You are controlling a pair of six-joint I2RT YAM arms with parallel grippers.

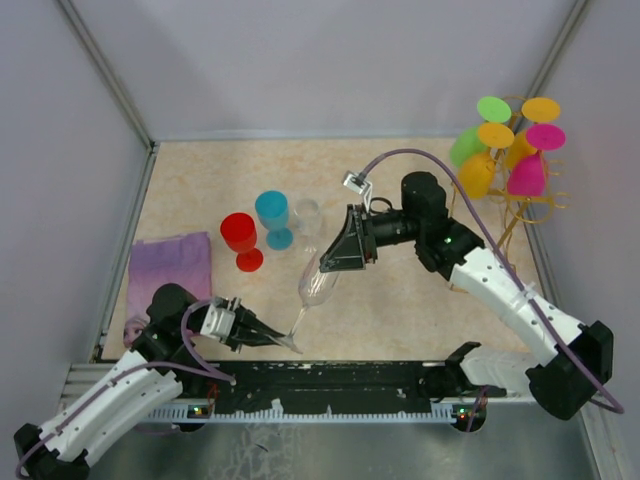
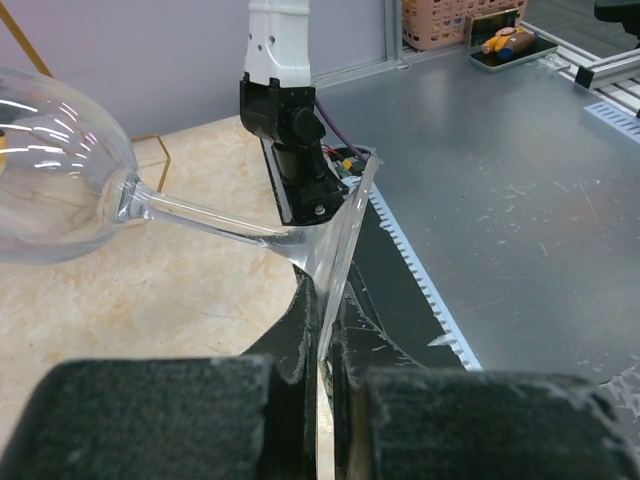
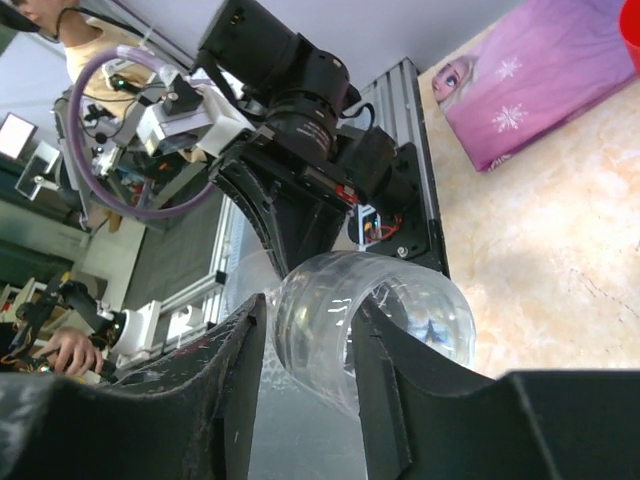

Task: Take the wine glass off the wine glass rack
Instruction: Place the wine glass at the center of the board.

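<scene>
The only print on view is a cartoon face with snowflakes on the purple cloth [image 3: 540,90], which lies on the marbled surface [image 1: 400,310] beyond the right fingers [image 1: 330,265]. The wine glass [image 1: 318,283] is clear, with a rounded bowl [image 3: 320,320], a thin stem [image 2: 200,218] and a flat foot [image 2: 335,290]. It slants between the two sets of fingers. The left fingers [image 1: 278,338] are pinched tight on the edge of the foot. The right fingers stand narrow, one inside the bowl and one outside near its rim, not yet closed on it. The wine glass rack [image 1: 535,205], thin gold wire hung with coloured glasses [image 1: 478,172], stands well apart behind the right fingers.
</scene>
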